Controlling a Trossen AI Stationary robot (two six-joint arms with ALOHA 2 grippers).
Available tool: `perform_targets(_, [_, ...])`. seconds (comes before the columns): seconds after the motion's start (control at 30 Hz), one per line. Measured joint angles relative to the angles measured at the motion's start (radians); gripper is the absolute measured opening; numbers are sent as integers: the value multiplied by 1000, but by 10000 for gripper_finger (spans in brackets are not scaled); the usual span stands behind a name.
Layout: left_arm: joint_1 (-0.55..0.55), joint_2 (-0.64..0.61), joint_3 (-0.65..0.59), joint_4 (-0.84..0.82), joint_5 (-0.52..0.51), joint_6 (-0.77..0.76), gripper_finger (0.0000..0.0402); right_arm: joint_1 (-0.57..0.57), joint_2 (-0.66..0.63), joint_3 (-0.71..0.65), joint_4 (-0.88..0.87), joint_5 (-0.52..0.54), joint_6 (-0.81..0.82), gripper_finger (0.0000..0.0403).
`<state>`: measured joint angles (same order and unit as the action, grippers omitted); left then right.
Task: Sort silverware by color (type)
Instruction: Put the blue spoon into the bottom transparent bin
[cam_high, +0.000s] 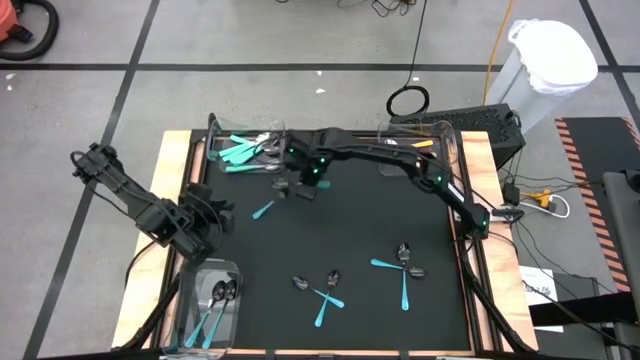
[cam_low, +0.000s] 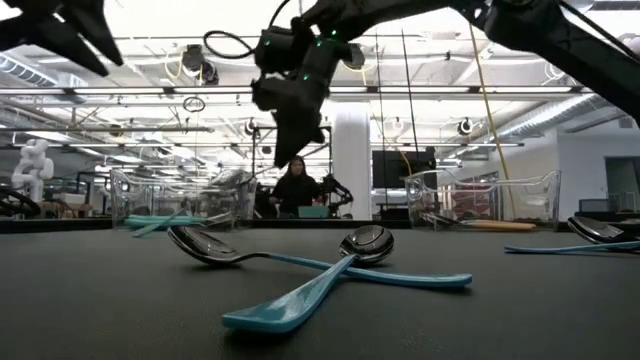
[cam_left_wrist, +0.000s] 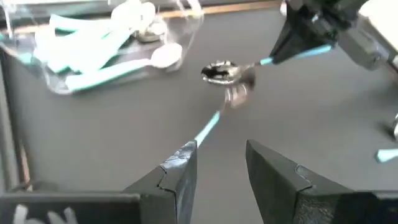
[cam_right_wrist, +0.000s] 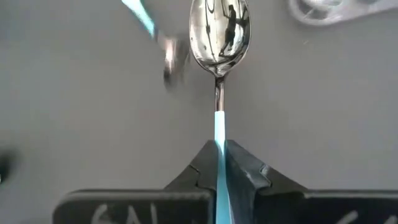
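Pinching a teal-handled spoon (cam_right_wrist: 219, 37), the right gripper (cam_right_wrist: 219, 163) has its jaws clenched on the thin plastic handle, bowl pointing straight out ahead of the tips. Light thing by the look of it; handle stiff but narrow and smooth, so it could swivel in a grip this close to the bowl. A hold nearer the middle of the handle would likely steady it; the polished bowl is too slick and rounded to take.

Just beyond the held bowl another teal spoon (cam_high: 264, 209) lies flat on the black desk (cam_high: 350, 230), blurred in the right wrist view.

Left gripper (cam_left_wrist: 219, 163) waits well off from the right one, jaws parted and holding nothing, aimed toward the carried spoon.

Farther from the right jaws: a clear bin (cam_high: 248, 148) with several teal pieces in it, close behind them; crossed spoons (cam_low: 330, 268) and more loose ones well away across the desk; a second bin (cam_high: 212, 298) beside the left arm, holding two spoons.

Views differ. Right wrist shows the pinch point and handle alignment. Left wrist shows the spoon clear of the desk. High view alone gives the layout of bins and strays. Low view hides the grip; it shows a person far behind.
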<state>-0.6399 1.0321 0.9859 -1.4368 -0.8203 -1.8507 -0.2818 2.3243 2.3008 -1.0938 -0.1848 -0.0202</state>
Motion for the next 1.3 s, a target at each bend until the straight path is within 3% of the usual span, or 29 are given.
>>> perform_targets(0.1, [21, 0, 0, 43, -69, 27, 138, -6, -65, -1, 19, 1, -23, 9])
perform_targets(0.47, [157, 0, 0, 344, -332, 428, 138, -8, -223, 1, 302, 18, -22, 8])
perform_targets(0.63, [189, 0, 0, 517, -346, 618, 138, 3, -234, 2, 434, -96, -22, 3])
perform_targets(0.87, [198, 0, 0, 739, -547, 895, 138, 25, -237, 1, 577, -281, -2, 3])
perform_targets(1.03, [198, 0, 0, 772, -586, 917, 138, 25, -235, 1, 642, -426, 11, 1])
perform_targets(1.3, [171, 0, 0, 948, -538, 1149, 138, 23, -235, 1, 646, -416, 27, 1])
